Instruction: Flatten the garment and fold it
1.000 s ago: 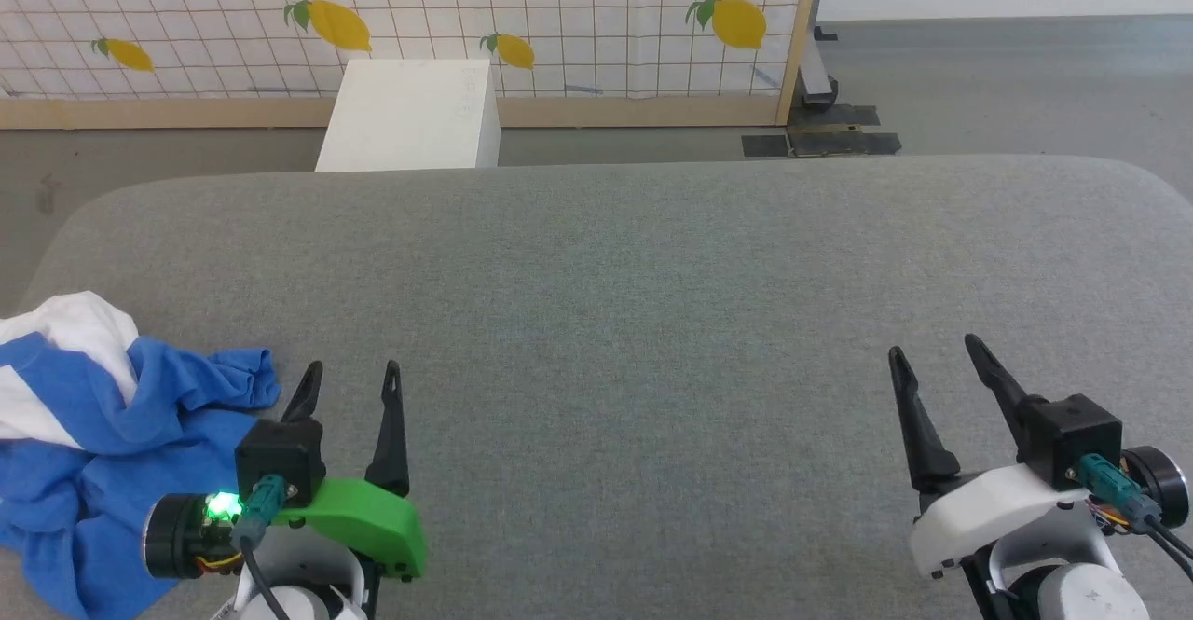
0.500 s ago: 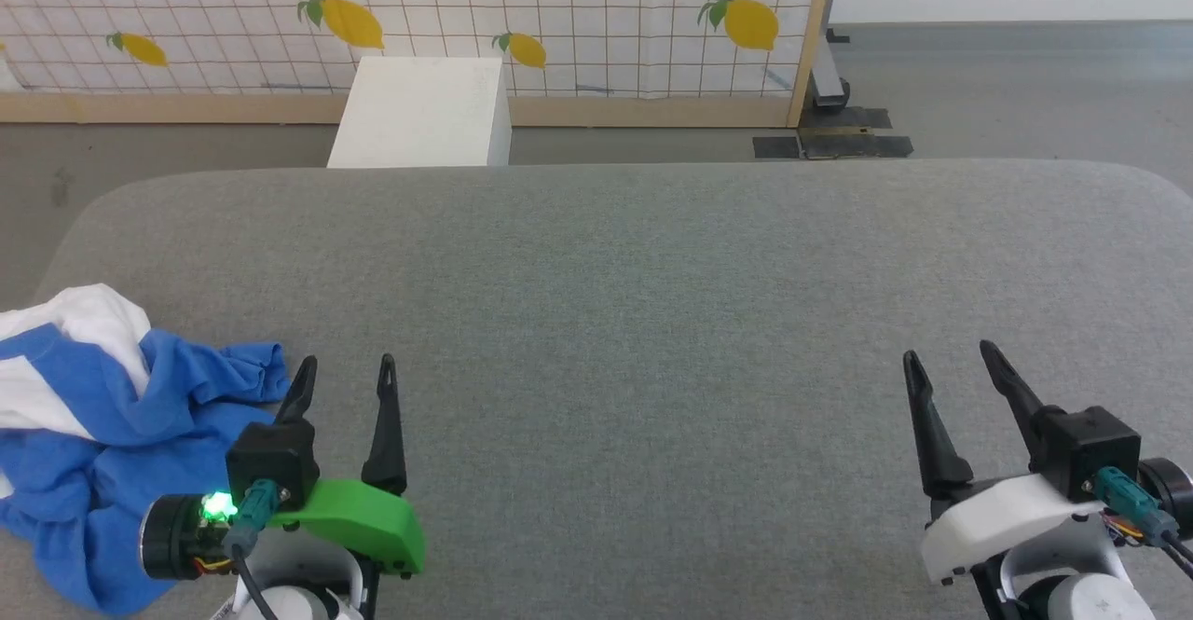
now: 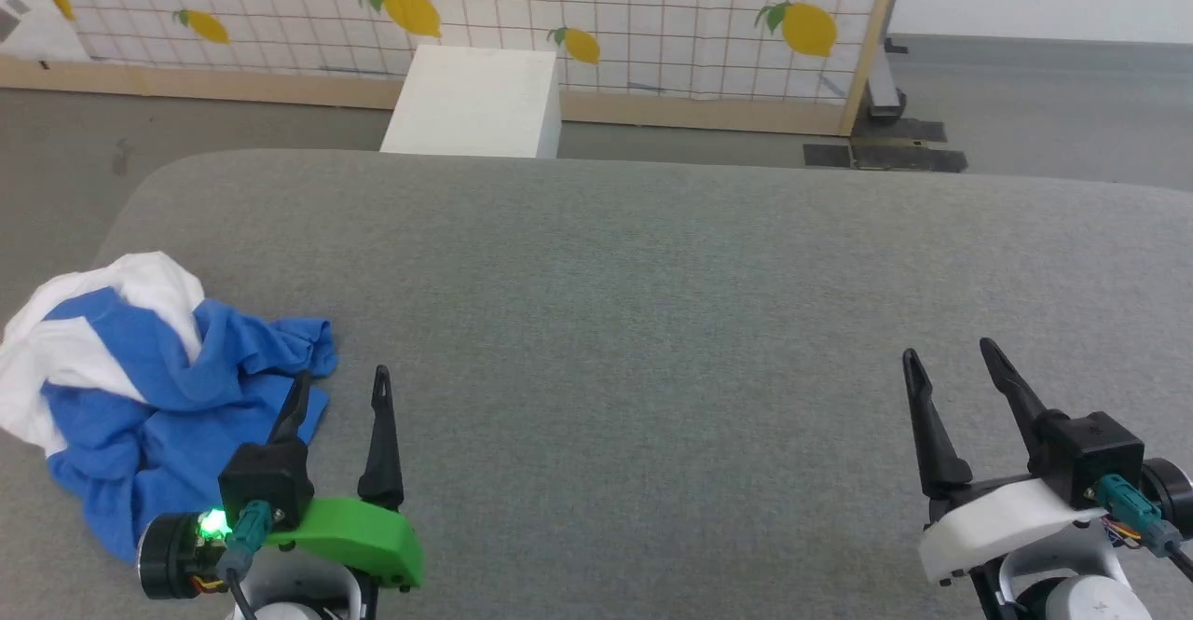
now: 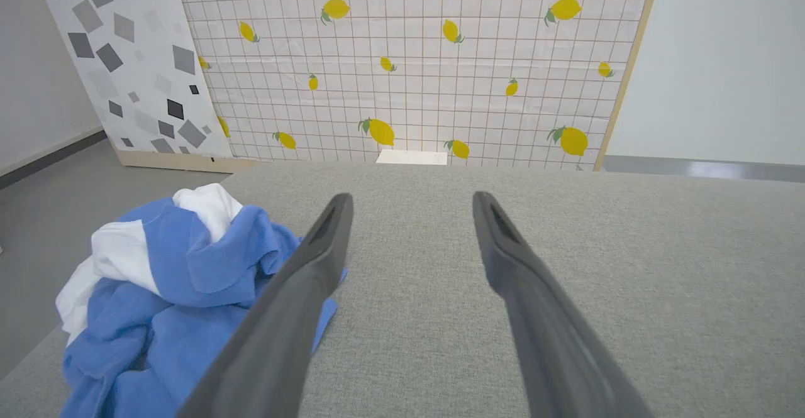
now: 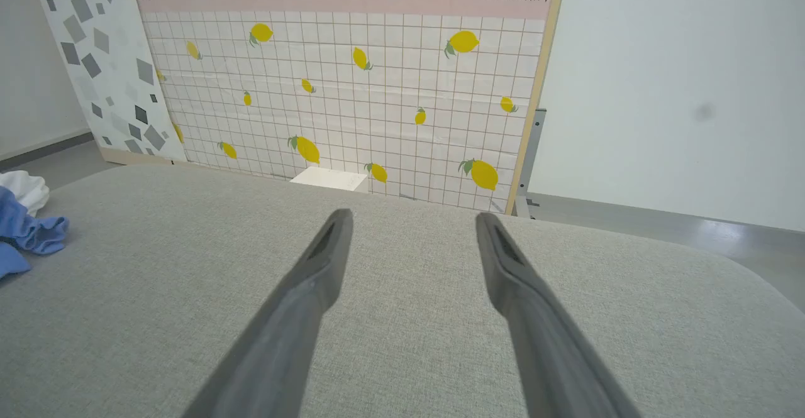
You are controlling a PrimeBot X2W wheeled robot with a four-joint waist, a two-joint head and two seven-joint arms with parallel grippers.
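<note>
At lower left of the head view, the left gripper [image 3: 341,376] has its jaws spread wide with nothing between them, fingers pointing across the worktop [image 3: 652,275]. Its outer finger lines up over the right edge of the garment [image 3: 168,387]; can't judge contact. The garment is a crumpled heap, mostly blue with white folds on top and on the far-left side, sitting at the worktop's left end near the rounded corner. The right gripper [image 3: 947,351] is at lower right, jaws equally wide and empty, over bare grey surface, well apart from the garment. Beyond the worktop's far edge, a white box [image 3: 475,103] stands in front of a lemon-print grid panel [image 3: 652,5].
</note>
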